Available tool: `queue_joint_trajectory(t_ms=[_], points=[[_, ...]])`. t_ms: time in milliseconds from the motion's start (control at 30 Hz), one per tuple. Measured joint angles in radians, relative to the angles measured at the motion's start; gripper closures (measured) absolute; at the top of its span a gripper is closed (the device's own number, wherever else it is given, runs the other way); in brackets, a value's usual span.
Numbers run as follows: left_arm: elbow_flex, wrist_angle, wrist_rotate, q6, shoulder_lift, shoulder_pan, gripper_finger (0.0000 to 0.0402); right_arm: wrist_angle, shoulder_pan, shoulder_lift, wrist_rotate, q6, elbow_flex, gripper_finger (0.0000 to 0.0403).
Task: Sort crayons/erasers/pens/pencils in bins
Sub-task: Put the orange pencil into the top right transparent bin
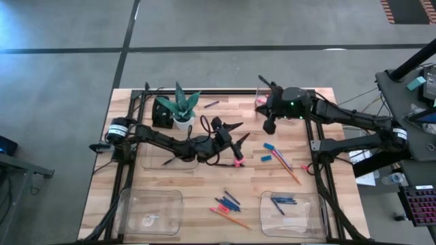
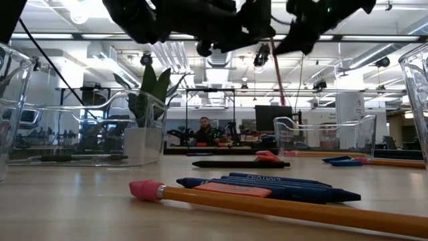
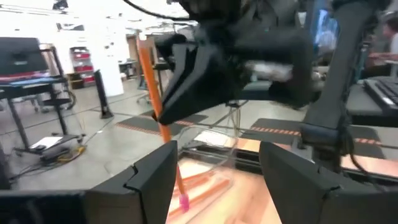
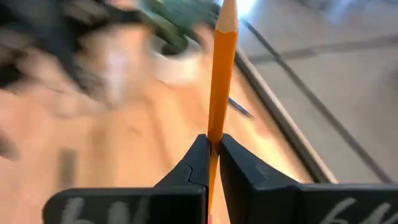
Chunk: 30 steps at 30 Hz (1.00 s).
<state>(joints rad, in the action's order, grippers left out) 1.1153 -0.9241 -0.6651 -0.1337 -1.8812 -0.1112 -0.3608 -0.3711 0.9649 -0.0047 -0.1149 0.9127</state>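
Wooden tabletop (image 1: 204,184) carries four bins; over the far-right bin (image 1: 262,102) an orange pencil (image 4: 221,81) hangs upright, pinched mid-shaft by the right gripper (image 4: 212,163). Light, stiff and slick, it suits that mid-shaft hold. The left gripper (image 1: 235,139) hovers mid-table, jaws spread, empty.

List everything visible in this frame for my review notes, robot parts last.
bins: four, clear, one near each table corner
held pencil: one, orange, clamped in the right gripper over the far right bin
loose pencils: at least two, orange, front centre and right of centre
blue sticks: several, front centre; more in the front right bin
erasers: two, blue, right of centre
plant: one, green, white pot, far left
table: one, light wood
person: one, background
left gripper: fingers open, table centre
right gripper: fingers shut
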Motion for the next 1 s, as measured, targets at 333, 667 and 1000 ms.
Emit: queue_joint_trajectory(t_ms=[333, 667, 1000], points=[[-0.01, 0.056, -0.007, 0.051, 0.0, 0.001, 0.0187, -0.08, -0.044, 0.0, 0.307, -0.03, 0.0, 0.039], [-0.015, 0.053, -0.026, 0.052, 0.0, 0.001, 0.0187, -0.218, -0.123, 0.036, 0.424, 0.017, -0.003, 0.039], [-0.017, 0.053, -0.026, 0.052, 0.0, 0.0, 0.0187, -0.228, -0.21, 0.202, 0.536, 0.01, -0.007, 0.039]])
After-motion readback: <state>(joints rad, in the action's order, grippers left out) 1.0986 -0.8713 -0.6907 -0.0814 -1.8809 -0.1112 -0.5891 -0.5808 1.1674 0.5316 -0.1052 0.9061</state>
